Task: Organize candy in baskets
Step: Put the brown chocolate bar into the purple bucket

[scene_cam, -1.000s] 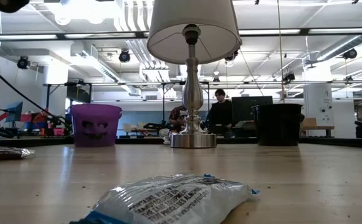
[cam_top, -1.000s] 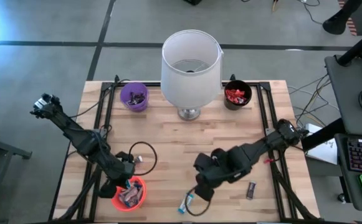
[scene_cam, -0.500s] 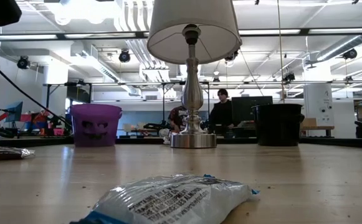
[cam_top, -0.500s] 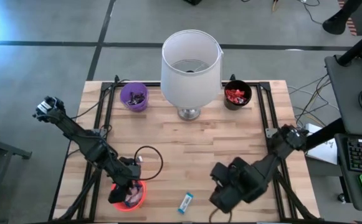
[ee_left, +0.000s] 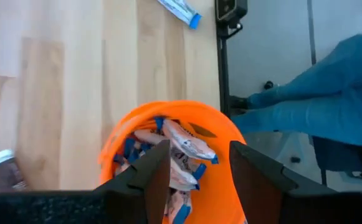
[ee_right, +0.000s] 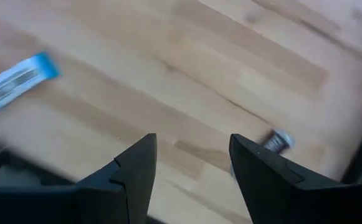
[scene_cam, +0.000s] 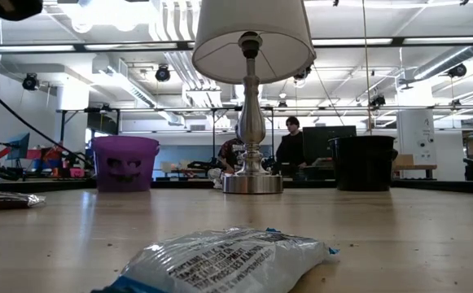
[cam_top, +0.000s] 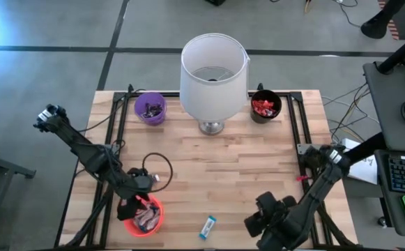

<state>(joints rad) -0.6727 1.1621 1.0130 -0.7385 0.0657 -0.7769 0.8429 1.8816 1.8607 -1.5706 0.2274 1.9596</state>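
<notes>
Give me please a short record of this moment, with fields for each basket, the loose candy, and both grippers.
orange basket: near left front edge, holds blue-and-white candy
purple basket: back left, dark wrappers inside
black basket: back right, red wrappers inside
loose candy: blue-and-white bar on the table, front middle
left gripper: open, above the orange basket, holds nothing
right gripper: open, empty, above front right of the table
lamp: back centre

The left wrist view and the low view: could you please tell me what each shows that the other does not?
Only the left wrist view shows the orange basket full of candy, beneath the open left pincer, and a blue trouser leg beyond the table edge. Only the low view shows the lamp, the purple basket and the black basket. Both show the blue-and-white candy bar on the table.
</notes>
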